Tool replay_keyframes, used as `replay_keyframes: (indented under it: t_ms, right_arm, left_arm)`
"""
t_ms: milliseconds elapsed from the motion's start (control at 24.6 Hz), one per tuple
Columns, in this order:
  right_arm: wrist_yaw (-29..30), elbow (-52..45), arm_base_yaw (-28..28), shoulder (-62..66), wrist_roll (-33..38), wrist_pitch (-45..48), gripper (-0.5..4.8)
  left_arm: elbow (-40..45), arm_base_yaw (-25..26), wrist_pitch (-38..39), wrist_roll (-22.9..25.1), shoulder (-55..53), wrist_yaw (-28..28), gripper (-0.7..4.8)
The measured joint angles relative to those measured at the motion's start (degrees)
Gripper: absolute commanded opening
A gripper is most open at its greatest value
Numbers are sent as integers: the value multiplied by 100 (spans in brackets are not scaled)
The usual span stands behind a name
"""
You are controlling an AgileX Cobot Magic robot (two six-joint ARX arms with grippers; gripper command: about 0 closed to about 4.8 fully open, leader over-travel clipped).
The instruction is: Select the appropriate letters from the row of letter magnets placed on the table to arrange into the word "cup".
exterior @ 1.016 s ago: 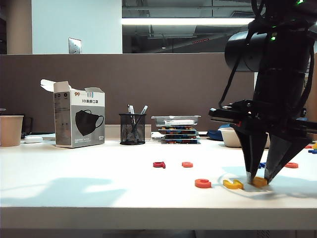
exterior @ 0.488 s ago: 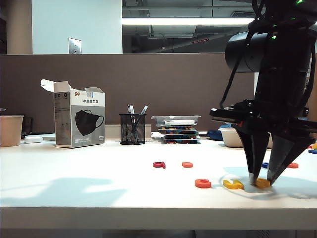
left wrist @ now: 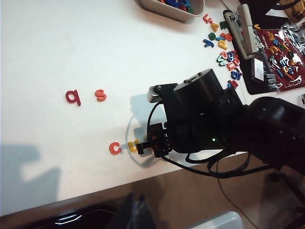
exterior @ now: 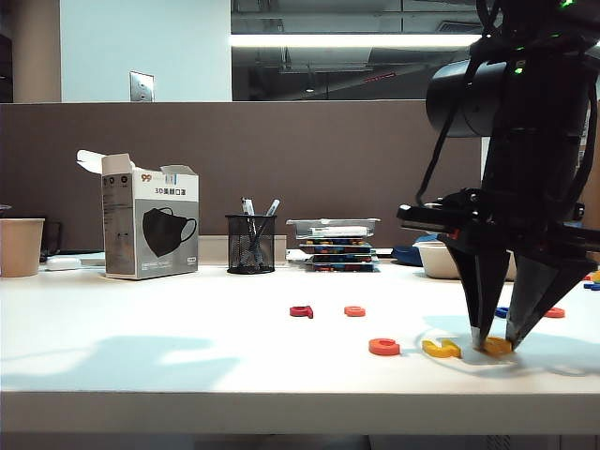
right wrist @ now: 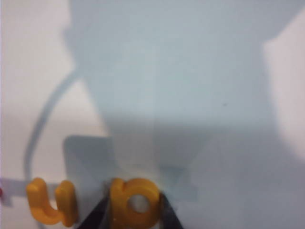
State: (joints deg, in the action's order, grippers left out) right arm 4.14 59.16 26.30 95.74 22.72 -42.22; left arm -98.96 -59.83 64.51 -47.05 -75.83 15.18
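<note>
An orange c (exterior: 383, 346), a yellow u (exterior: 441, 349) and a yellow p (exterior: 496, 345) lie side by side near the front edge of the white table (exterior: 187, 375). My right gripper (exterior: 497, 339) points down and is shut on the p, which rests on the table. In the right wrist view its dark fingers (right wrist: 97, 215) press both sides of the p (right wrist: 125, 200), close beside the u (right wrist: 64, 202). My left gripper (left wrist: 136, 207) hangs shut beyond the table's front edge, over the floor. From there I see the c (left wrist: 114, 148) and the u (left wrist: 132, 146); the right arm hides the p.
A red letter (exterior: 300, 311) and an orange letter (exterior: 353, 310) lie farther back. At the back stand a mask box (exterior: 150, 225), a pen holder (exterior: 250, 244), a paper cup (exterior: 21, 246) and stacked trays (exterior: 337, 246). More loose letters (left wrist: 224, 47) lie beside a bowl (left wrist: 198, 8).
My right gripper, with the yellow p in it, has edged slightly to the right. Nothing else has moved.
</note>
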Motion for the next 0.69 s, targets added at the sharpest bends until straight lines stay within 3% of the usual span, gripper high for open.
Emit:
replay_keyframes:
  t_ms: [284, 406, 691]
  right_arm:
    - [0, 0, 0, 0, 0, 0, 119]
    - [2, 0, 0, 0, -2, -2, 161]
    - [22, 2, 2, -2, 13, -22, 163]
  left_arm:
    - [0, 0, 0, 0, 0, 0, -5]
    - [0, 0, 0, 0, 0, 0, -5]
    - [0, 0, 0, 0, 0, 0, -5]
